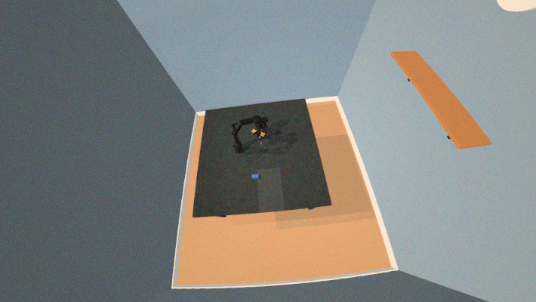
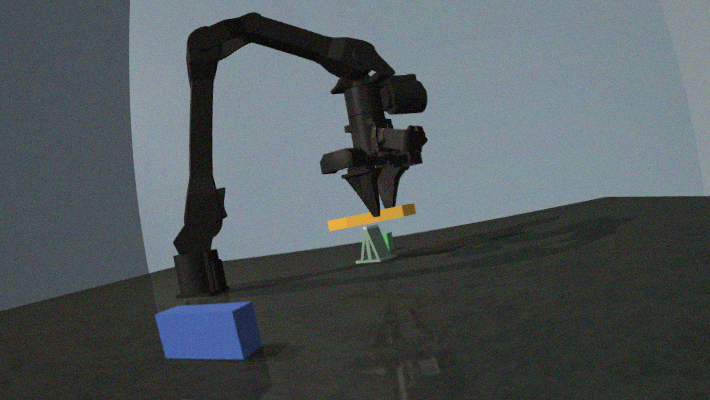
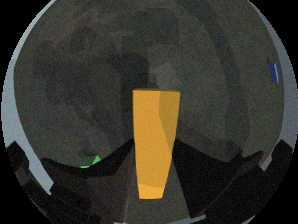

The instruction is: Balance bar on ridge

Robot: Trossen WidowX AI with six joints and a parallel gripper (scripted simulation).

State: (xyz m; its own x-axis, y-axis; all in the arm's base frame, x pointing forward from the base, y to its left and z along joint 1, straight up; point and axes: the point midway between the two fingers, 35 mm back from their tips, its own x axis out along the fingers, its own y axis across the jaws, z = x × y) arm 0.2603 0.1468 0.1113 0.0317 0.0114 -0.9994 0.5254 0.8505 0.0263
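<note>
Arm rising straight from its base at the back of the dark table, then bending over at the shoulder and reaching forward, wrist turned down so the gripper points nearly straight at the tabletop. From where I stand the two dark fingers come down to a narrow point and pinch the orange bar between them, a little to the right of the bar's middle.

The bar runs roughly side to side in the exterior view, tilted slightly, its right end higher than its left. It sits directly over the pale green ridge, a small triangular stand on the table, and the bar's underside looks to be at or just touching the ridge's peak; I cannot tell whether there is a gap. Neither end of the bar touches the table.

Looking down along the wrist, the bar stretches away between the fingers. A bit of green shows off to its left.

A blue block sits well apart from all this, near the table's front edge.
</note>
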